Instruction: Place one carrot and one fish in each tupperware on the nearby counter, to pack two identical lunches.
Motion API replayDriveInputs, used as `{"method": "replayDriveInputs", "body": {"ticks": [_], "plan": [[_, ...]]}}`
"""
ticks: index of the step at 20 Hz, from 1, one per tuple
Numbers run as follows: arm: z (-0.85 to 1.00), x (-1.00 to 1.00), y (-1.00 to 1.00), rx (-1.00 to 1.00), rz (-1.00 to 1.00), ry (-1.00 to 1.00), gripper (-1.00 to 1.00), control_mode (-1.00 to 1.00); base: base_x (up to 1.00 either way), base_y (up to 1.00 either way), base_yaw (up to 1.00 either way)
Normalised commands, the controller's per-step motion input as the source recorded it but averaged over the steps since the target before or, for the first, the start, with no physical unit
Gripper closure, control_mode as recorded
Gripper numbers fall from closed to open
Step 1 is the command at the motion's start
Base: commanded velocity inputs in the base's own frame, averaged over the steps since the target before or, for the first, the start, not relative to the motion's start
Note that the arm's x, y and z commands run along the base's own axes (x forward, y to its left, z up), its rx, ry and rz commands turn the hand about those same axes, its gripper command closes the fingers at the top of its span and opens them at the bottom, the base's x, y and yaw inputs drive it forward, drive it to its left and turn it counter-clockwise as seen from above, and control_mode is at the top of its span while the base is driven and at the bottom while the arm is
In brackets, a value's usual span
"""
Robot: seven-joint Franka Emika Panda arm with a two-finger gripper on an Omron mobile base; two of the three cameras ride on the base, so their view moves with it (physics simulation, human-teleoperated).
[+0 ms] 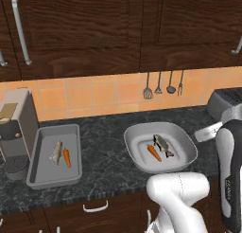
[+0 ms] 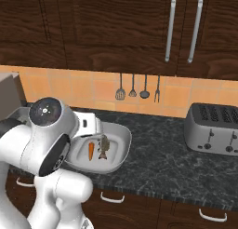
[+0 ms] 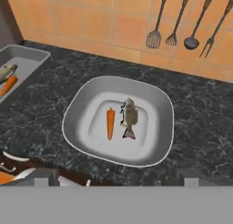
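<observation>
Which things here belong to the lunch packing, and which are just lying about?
Job:
rectangular tray, holding carrot and fish
rounded bowl, holding second carrot and second fish
counter

Lying about:
toaster
coffee machine
hanging utensils

The dark black-grey marbled stone counter (image 1: pixel 108 151) crosses the middle of the left base view, veined with pale streaks, beneath a band of orange square wall tiles (image 1: pixel 94 92) with lighter grout and above dark brown wood-grain drawers with curved silver handles (image 1: pixel 96 207). At the left of that view the long pale grey rectangular tray (image 1: pixel 45 177) holds an orange carrot (image 1: pixel 66 157) and a mottled grey-tan fish (image 1: pixel 57 152), and at centre right the wide rounded-square grey bowl (image 1: pixel 137 156) holds another bright orange carrot (image 1: pixel 153 152) beside a speckled grey-brown fish (image 1: pixel 162 145). At the right of the right base view stands a silver toaster with dark slots (image 2: pixel 214 128), and dark metal utensils (image 2: pixel 138 89) hang against the orange tiles under dark brown wooden cabinets with long silver bar handles (image 2: pixel 170 35).
</observation>
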Motion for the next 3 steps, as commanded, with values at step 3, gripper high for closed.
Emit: {"method": "replayDriveInputs", "body": {"ticks": [3], "plan": [[0.0,-1.0,-0.74,0.04,-0.1,-0.12,-1.0,-1.0,0.0,0.0,0.0]]}}
